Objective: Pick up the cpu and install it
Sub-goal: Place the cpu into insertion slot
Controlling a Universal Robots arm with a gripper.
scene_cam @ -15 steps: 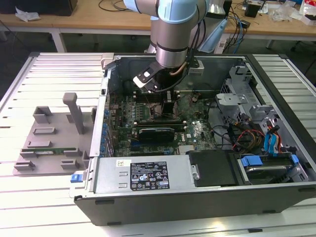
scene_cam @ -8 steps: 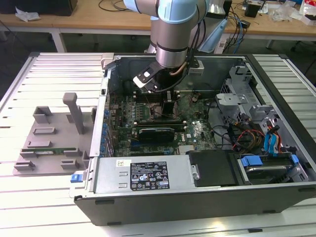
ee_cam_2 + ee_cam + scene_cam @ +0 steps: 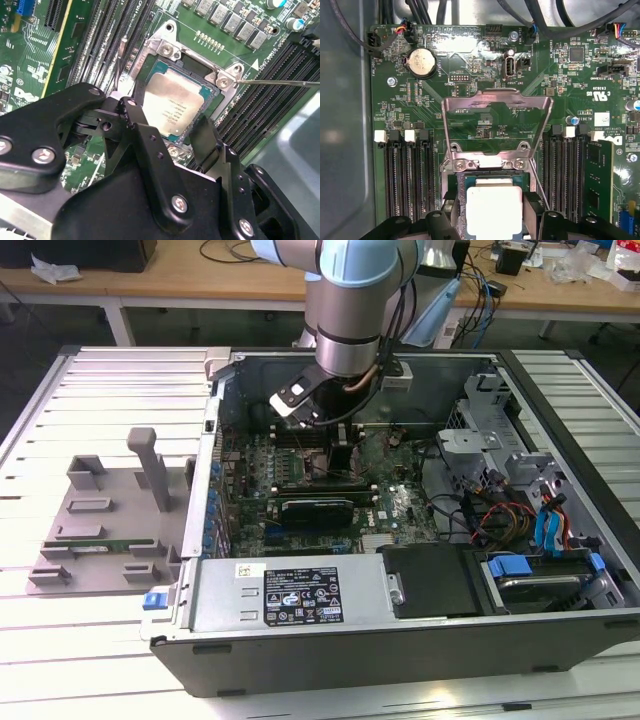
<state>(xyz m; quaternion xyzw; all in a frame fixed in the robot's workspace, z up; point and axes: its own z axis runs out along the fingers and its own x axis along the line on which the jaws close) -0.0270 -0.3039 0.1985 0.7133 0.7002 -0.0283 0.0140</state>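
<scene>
The cpu lies in the motherboard's socket, retention frame raised, inside the open computer case; the tool straddles it, but whether it clamps I cannot tell

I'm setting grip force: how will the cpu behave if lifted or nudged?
The cpu looks flat and rigid, so it probably won't bend or roll. Its shiny metal top may be slippery. Thin, so likely light.
</scene>
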